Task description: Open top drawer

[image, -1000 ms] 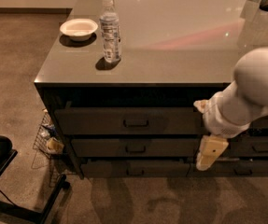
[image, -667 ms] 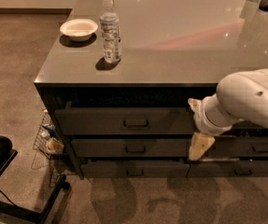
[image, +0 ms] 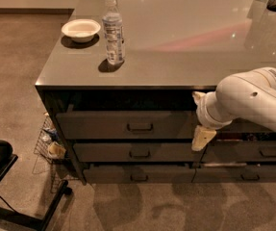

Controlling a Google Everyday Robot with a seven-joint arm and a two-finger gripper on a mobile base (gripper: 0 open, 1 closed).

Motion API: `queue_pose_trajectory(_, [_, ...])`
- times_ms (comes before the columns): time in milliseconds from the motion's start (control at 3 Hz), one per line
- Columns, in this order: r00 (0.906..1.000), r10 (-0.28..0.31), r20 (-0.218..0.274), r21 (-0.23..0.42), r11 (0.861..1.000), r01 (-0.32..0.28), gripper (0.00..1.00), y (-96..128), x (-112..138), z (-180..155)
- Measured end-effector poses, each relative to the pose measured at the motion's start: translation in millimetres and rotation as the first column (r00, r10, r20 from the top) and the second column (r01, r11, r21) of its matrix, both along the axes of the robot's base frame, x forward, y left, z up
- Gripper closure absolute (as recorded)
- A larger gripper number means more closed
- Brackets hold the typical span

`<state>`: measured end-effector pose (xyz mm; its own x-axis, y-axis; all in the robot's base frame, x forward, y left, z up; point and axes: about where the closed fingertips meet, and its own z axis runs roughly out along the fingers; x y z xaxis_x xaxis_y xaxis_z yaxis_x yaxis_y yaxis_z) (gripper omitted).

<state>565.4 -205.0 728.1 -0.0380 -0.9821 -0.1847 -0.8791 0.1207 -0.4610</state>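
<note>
The top drawer (image: 128, 125) is the wide dark grey front just under the counter's edge, with a small bar handle (image: 140, 127) at its middle. Its front looks closed and none of its interior shows. My gripper (image: 202, 137) hangs at the end of the white arm (image: 253, 100) that reaches in from the right. It is in front of the drawer fronts at the top drawer's right end, well to the right of the handle and about level with it. It is not touching the handle.
Two shallower drawers (image: 137, 152) lie below, and narrower drawers (image: 269, 152) are on the right. A water bottle (image: 113, 32) and a white bowl (image: 81, 30) stand on the grey countertop (image: 190, 37). A wire basket (image: 51, 146) and a black chair base (image: 3, 177) are at the left on the floor.
The arm and gripper have moved left and a little downward along the drawer fronts, closer to the top drawer. The drawers have not moved.
</note>
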Motion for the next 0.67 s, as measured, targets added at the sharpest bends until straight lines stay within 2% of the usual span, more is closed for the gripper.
queue_pose_trajectory(333, [0.9980,0.019,-0.061,0.022,1.000,-0.018,0.00,16,0,-30])
queue_pose_trajectory(667, [0.9949,0.019,-0.099,0.050,0.999,-0.014,0.00,25,11,-59])
